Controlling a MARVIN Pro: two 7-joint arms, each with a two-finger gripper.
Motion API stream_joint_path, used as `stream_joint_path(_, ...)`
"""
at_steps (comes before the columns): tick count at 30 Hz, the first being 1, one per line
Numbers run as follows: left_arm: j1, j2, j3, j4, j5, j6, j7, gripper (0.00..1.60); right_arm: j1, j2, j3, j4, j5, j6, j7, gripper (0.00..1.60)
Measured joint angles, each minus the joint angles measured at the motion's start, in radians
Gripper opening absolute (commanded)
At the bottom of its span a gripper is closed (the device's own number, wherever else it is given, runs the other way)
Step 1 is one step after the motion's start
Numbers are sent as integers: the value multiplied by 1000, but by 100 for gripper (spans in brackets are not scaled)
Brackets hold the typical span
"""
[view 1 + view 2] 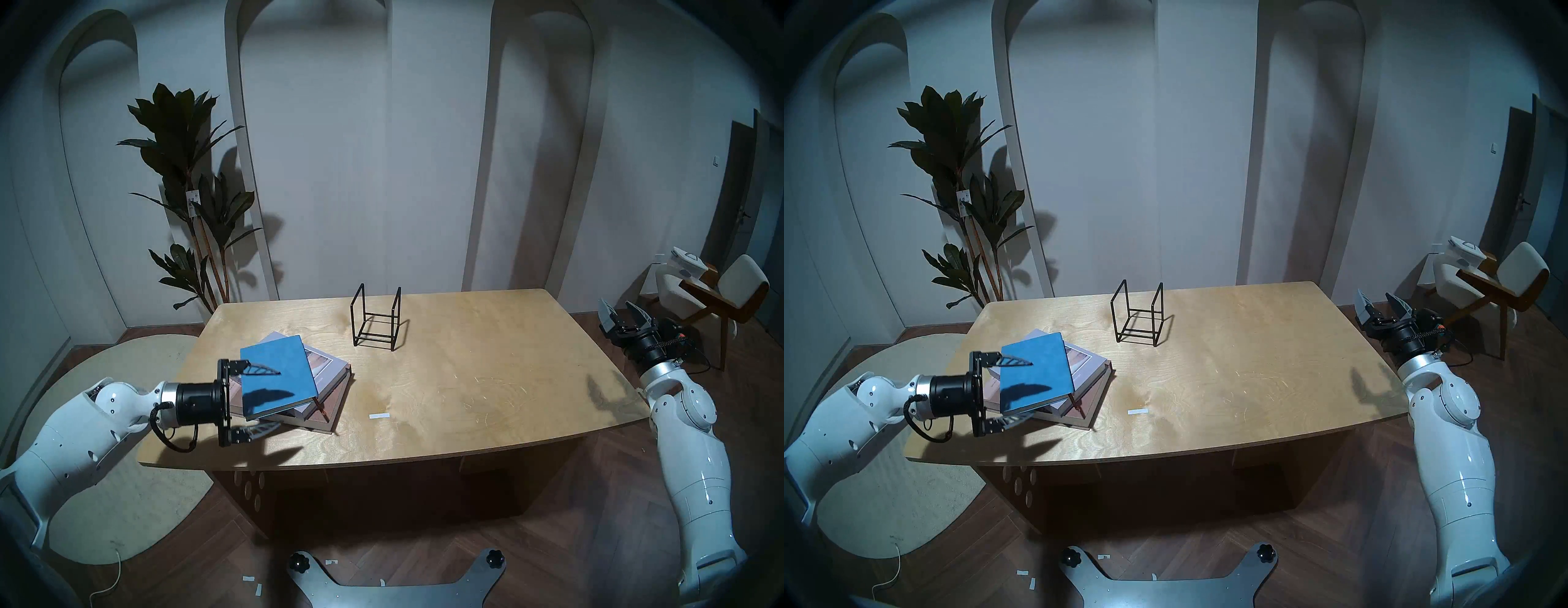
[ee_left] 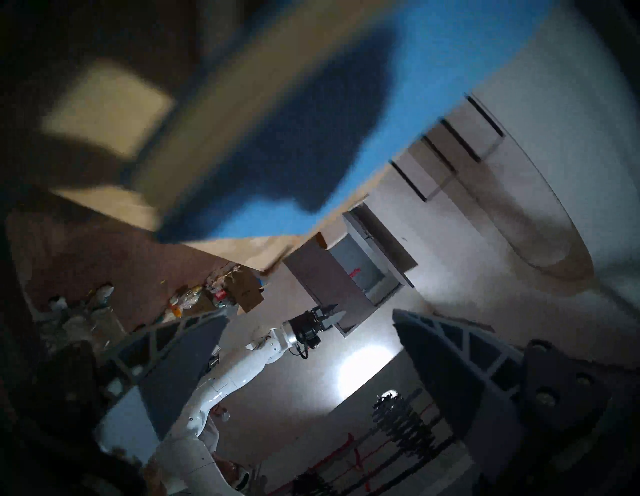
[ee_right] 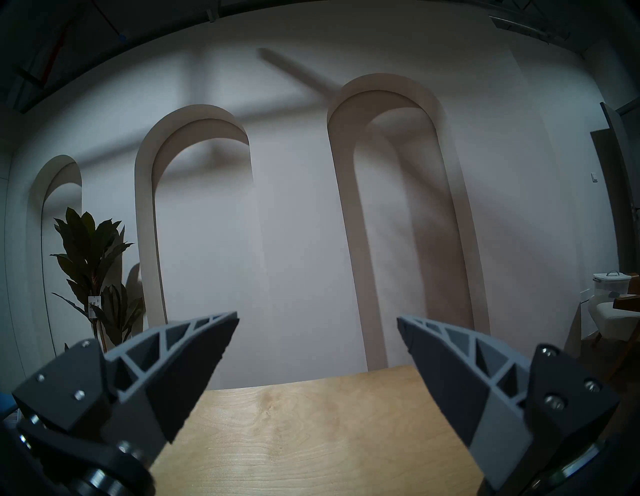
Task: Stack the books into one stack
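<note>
Since the blue book (image 1: 278, 373) tops the other two and your left gripper (image 1: 271, 401) straddles its edge, fingers wide apart like the idle right gripper (image 1: 620, 315), looks like you just back out without nudging it.

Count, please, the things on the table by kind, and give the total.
Books: 3, in one pile: blue book on top, lavender-grey book under it, brown book lowest.
Wire racks: 1, the black wire rack.
White paper strips: 1, the white strip.
Total: 5 on the table.
</note>
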State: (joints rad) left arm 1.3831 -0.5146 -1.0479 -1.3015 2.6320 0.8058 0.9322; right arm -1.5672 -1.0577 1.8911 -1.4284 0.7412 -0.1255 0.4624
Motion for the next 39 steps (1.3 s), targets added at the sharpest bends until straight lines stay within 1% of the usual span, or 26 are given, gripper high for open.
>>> stream_joint_path(2, 19, 3, 8, -19, -47, -40, -3, 160, 0, 0, 0, 0, 0, 0, 0, 160)
stream_joint_path(3, 30, 3, 9, -37, -84, -67, -11, 160, 0, 0, 0, 0, 0, 0, 0, 160)
stream_joint_path(5, 35, 2, 8, -52, -113, -84, -18, 160, 0, 0, 0, 1, 0, 0, 0, 160)
stream_joint_path(8, 39, -24, -6, -105, -216, -126, -49, 160, 0, 0, 0, 2, 1, 0, 0, 160)
stream_joint_path(13, 18, -66, -39, -180, -339, -168, -80, 160, 1, 0, 0, 6, 1, 0, 1, 160)
stream_joint_path(15, 10, -74, -49, -198, -366, -178, -87, 160, 1, 0, -1, 7, 2, 0, 1, 160)
stream_joint_path(16, -4, -86, -65, -225, -406, -190, -97, 160, 1, 0, -1, 8, 2, 0, 1, 160)
stream_joint_path(21, -30, -118, -91, -283, -492, -226, -128, 160, 1, 0, -1, 11, 2, 1, 1, 160)
stream_joint_path(23, -45, -151, -98, -324, -562, -263, -167, 160, 1, 0, -1, 12, 3, 1, 1, 160)
stream_joint_path(26, -57, -187, -98, -351, -629, -303, -213, 160, 2, 0, -1, 14, 3, 1, 1, 160)
stream_joint_path(28, -64, -203, -96, -362, -660, -322, -238, 160, 2, 0, -1, 14, 3, 1, 1, 160)
stream_joint_path(29, -73, -224, -93, -372, -695, -345, -269, 160, 2, 0, -1, 14, 4, 1, 1, 160)
stream_joint_path(31, -87, -247, -87, -380, -731, -369, -306, 160, 3, 0, -1, 15, 4, 1, 1, 160)
stream_joint_path(34, -106, -274, -78, -382, -766, -392, -349, 160, 3, 0, -1, 15, 4, 1, 2, 160)
stream_joint_path(35, -122, -295, -70, -380, -784, -407, -382, 160, 3, 0, -1, 15, 4, 1, 2, 160)
stream_joint_path(37, -133, -309, -65, -376, -794, -416, -404, 160, 3, 0, -1, 16, 4, 1, 2, 160)
stream_joint_path(38, -148, -328, -56, -364, -802, -427, -434, 160, 4, 0, -1, 16, 5, 1, 2, 160)
stream_joint_path(39, -155, -336, -51, -356, -804, -431, -448, 160, 4, 0, -1, 16, 5, 1, 2, 160)
